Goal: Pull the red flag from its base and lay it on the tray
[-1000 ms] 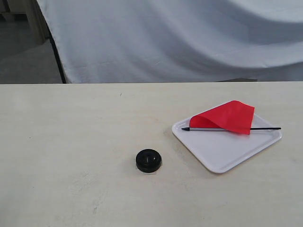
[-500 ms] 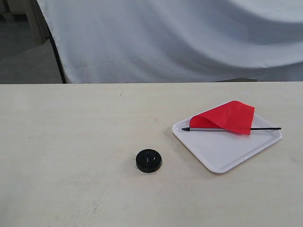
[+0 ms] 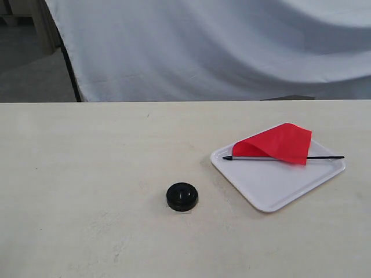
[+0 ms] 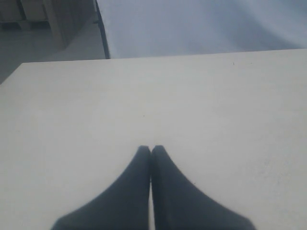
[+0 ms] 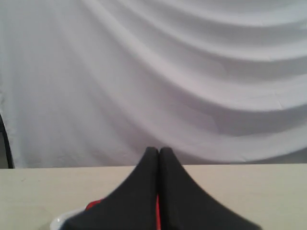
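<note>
The red flag lies flat on the white tray at the right of the table, its thin stick running across the tray with the black tip past the right rim. The black round base stands alone on the table left of the tray, its hole bare. Neither gripper shows in the exterior view. In the left wrist view my left gripper is shut over bare table, holding nothing. My right gripper is shut too; a sliver of the red flag and the tray rim peek out beneath its fingers.
A white cloth backdrop hangs behind the table's far edge. A dark stand pole rises at the back left.
</note>
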